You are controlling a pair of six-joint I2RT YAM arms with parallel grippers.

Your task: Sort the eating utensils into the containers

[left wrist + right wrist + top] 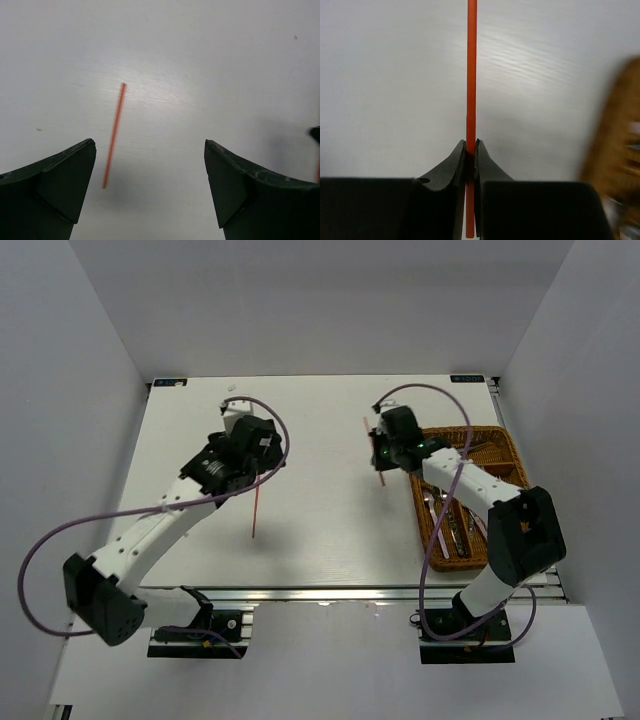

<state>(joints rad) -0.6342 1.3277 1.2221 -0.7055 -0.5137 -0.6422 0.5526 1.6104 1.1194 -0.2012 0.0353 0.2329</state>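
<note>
A red-orange chopstick (471, 60) is pinched between the fingers of my right gripper (471, 145), which is shut on it. In the top view that gripper (383, 452) hangs left of the brown wicker tray (503, 443), with the chopstick (367, 432) sticking out on both sides of it. A second red-orange chopstick (256, 508) lies loose on the white table. My left gripper (150, 142) hovers over that stick (114, 135), open wide and holding nothing. Silver utensils (447, 523) lie in the tray's narrow compartments.
The tray (615, 140) shows blurred at the right edge of the right wrist view. White walls enclose the table on three sides. Purple cables loop off both arms.
</note>
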